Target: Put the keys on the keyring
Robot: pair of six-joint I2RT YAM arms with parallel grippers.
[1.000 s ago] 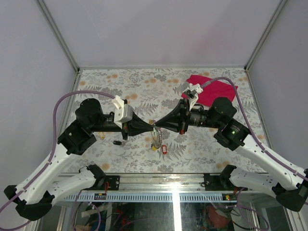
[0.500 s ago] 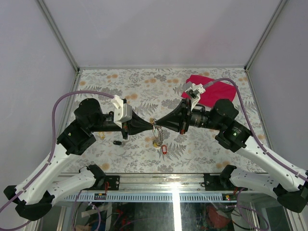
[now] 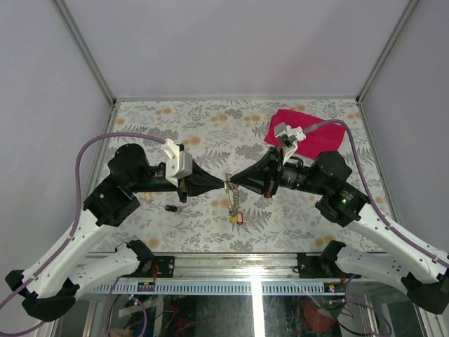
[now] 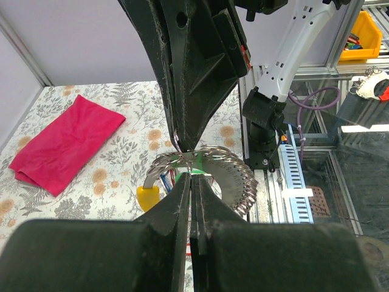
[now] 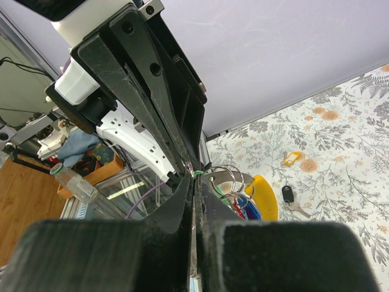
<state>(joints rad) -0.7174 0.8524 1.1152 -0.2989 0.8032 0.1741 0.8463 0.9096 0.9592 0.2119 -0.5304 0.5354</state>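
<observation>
The keyring (image 3: 228, 184) is pinched from both sides above the table, between my left gripper (image 3: 224, 184) and right gripper (image 3: 232, 181), both shut on it. Its chain strand (image 3: 235, 202) hangs down to a yellow tag (image 3: 231, 218). A red tag (image 3: 240, 218) is right beside that; I cannot tell whether it hangs or lies on the table. In the left wrist view, the silvery rings (image 4: 182, 159), a green tag (image 4: 203, 162) and the yellow tag (image 4: 148, 198) sit just past my left gripper (image 4: 192, 174). A black-headed key (image 5: 288, 193) lies loose on the table.
A red cloth (image 3: 309, 132) lies at the back right of the floral table (image 3: 210, 126). A loose yellow-tagged key (image 5: 293, 158) lies beyond the black one. The black key (image 3: 170, 208) sits just in front of the left arm. The metal frame rail (image 3: 231, 261) runs along the near edge.
The right arm has barely moved while keeping its grip. The hanging chain and yellow tag shifted slightly right. The left arm has held still.
</observation>
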